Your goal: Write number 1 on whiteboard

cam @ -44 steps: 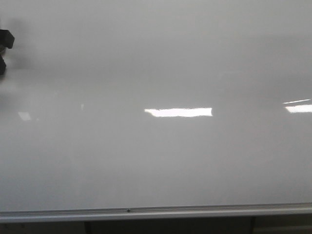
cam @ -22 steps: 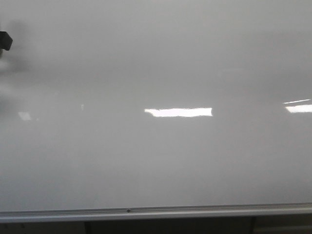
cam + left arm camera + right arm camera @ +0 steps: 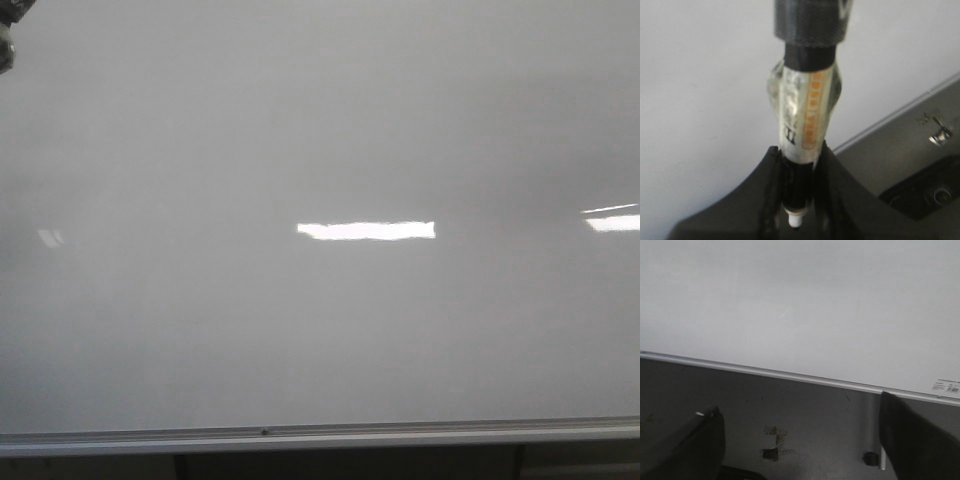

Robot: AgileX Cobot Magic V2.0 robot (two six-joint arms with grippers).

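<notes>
The whiteboard (image 3: 320, 150) fills the front view, glossy white with a silver-grey frame edge (image 3: 300, 434) along its near side. No black stroke of the number 1 shows on it in any view. My left gripper (image 3: 799, 150) is shut on a white marker pen (image 3: 805, 110) with an orange label, held over the whiteboard (image 3: 700, 90) near its frame edge. Only a small dark bit of the left gripper (image 3: 6, 30) shows in the front view's top left corner. My right gripper (image 3: 799, 407) is open and empty, below the whiteboard's (image 3: 800, 300) edge.
Bright rectangular light reflections (image 3: 366, 230) lie on the board. Past the frame edge (image 3: 790, 375) is grey floor with tape scraps (image 3: 774, 435) and a small dark caster (image 3: 870, 458). A sticker (image 3: 946, 386) sits on the board's corner.
The dark part of my left gripper at the front view's left edge has moved up into the top left corner. The board's surface looks the same.
</notes>
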